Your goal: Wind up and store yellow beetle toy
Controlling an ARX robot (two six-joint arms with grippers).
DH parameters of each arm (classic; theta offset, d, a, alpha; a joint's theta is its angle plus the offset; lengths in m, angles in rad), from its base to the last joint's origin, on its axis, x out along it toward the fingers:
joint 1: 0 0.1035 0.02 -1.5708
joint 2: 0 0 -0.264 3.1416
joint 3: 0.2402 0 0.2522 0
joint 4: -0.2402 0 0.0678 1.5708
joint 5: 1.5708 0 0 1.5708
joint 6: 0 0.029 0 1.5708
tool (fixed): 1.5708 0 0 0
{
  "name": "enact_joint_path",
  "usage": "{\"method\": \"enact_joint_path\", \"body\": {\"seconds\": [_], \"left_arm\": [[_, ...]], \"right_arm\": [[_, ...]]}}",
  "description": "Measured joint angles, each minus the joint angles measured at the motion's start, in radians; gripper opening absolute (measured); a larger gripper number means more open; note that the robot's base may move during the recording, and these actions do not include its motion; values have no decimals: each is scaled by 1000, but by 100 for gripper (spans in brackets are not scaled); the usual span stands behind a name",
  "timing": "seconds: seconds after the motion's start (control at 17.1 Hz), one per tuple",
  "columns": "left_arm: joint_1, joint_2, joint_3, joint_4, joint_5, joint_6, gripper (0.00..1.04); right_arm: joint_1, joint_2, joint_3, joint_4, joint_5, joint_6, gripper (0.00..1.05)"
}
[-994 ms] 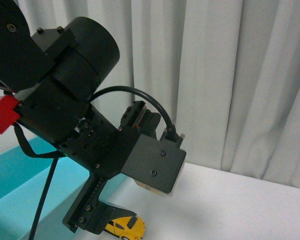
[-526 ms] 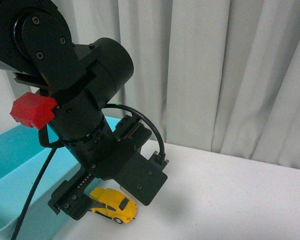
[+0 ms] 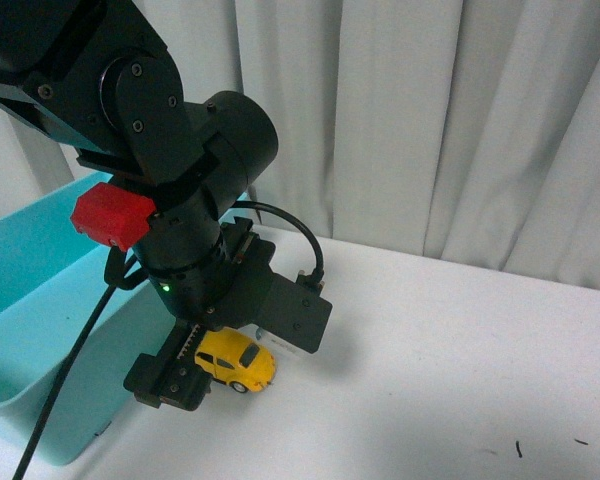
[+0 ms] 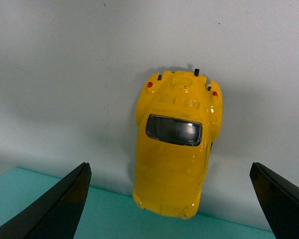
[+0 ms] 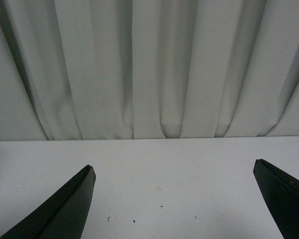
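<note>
I count one small yellow beetle toy car (image 4: 177, 149) beside one teal plastic bin (image 3: 30, 290) edge, with open white tabletop (image 3: 460, 380) rightward. My left gripper (image 4: 169, 167) straddles it, fingers spread; right gripper (image 5: 174, 169) spread, empty.

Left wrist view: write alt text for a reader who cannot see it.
A small glossy yellow beetle toy car, seen from above, sits on a white table, centred between the left gripper's two wide-open black fingers. A turquoise bin edge shows beside it.
</note>
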Motion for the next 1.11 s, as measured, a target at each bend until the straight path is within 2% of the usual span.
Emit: {"method": "enact_joint_path", "body": {"seconds": [0.23, 0.29, 0.53, 0.7, 0.82, 1.11], "left_arm": [[6, 40, 1, 22, -4, -39, 98], [6, 46, 1, 24, -2, -38, 93], [6, 52, 1, 28, 2, -38, 61], [6, 52, 8, 15, 8, -22, 41], [-1, 47, 14, -13, 27, 18, 40], [-51, -31, 82, -163, 124, 251, 40]], "right_arm": [[0, 0, 0, 0, 0, 0, 98], [0, 0, 0, 0, 0, 0, 98], [0, 0, 0, 0, 0, 0, 98], [0, 0, 0, 0, 0, 0, 98], [0, 0, 0, 0, 0, 0, 98], [0, 0, 0, 0, 0, 0, 98]]}}
